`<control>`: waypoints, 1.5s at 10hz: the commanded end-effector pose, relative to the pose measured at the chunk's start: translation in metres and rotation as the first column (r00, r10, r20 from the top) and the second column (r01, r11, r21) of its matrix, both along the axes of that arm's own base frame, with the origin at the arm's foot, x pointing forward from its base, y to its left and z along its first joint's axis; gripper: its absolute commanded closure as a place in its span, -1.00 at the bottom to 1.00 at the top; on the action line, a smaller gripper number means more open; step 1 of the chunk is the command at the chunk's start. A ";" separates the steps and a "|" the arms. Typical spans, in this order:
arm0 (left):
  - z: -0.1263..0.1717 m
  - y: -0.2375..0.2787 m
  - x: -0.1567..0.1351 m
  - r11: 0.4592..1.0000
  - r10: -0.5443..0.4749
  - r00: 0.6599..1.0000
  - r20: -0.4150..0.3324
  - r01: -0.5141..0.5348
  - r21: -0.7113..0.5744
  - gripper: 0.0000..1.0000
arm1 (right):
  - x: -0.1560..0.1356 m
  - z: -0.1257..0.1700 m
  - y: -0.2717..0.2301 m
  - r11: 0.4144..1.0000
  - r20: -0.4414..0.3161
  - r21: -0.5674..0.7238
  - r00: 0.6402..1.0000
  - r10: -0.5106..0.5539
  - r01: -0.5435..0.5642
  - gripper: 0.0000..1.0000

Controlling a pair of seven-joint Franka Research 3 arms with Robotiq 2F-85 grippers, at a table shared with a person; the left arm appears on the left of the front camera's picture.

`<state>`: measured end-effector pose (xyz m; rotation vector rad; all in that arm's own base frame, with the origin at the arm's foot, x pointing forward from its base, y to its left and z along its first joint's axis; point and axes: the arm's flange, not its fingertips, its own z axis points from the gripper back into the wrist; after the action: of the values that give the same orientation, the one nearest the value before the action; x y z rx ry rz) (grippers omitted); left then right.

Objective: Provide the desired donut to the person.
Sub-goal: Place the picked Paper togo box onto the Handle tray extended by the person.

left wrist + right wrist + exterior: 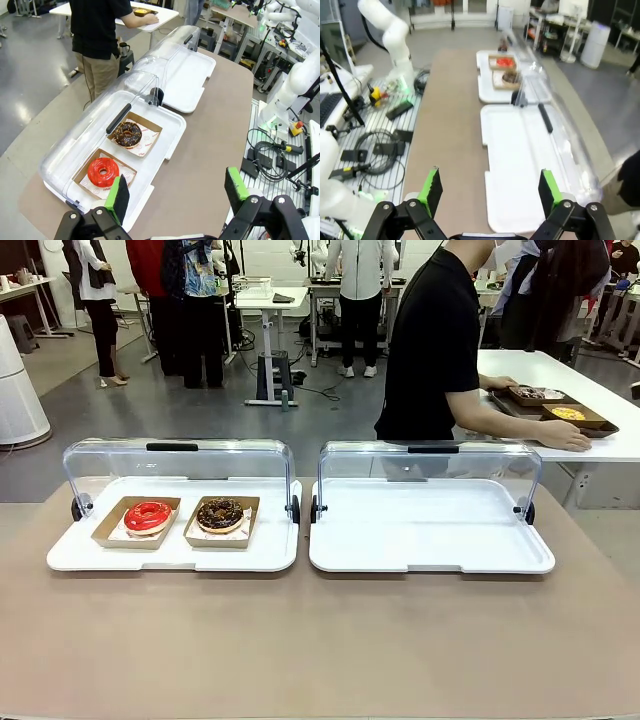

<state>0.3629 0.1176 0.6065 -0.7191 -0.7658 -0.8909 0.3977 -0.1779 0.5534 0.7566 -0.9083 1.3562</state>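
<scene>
Front view: red donut (148, 516) and chocolate donut (221, 514) lie flat in the left tray (170, 552); the person (436, 345) turns away. Left wrist view: left tool (176, 192) open, donuts just ahead. Right wrist view: right tool (488, 186) open, donuts far ahead.

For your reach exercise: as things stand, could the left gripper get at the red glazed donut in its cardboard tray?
Probably yes. The left gripper hangs open short of the red glazed donut, the clear hinged lid is swung back, and nothing lies between them.
</scene>
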 end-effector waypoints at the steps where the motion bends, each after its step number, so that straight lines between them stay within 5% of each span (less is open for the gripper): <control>1: 0.002 0.000 -0.001 1.000 -0.003 1.000 0.000 0.003 -0.009 -1.00 | 0.002 -0.006 0.012 0.996 -0.020 -0.090 1.000 -0.011 0.009 -1.00; 15: 0.002 0.000 -0.001 1.000 -0.003 1.000 0.000 0.003 -0.009 -1.00 | 0.004 -0.002 0.003 0.999 -0.005 -0.046 1.000 0.000 0.000 -1.00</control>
<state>0.3629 0.1176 0.6065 -0.7191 -0.7658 -0.8909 0.4024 -0.1756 0.5499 0.7139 -0.8596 1.3689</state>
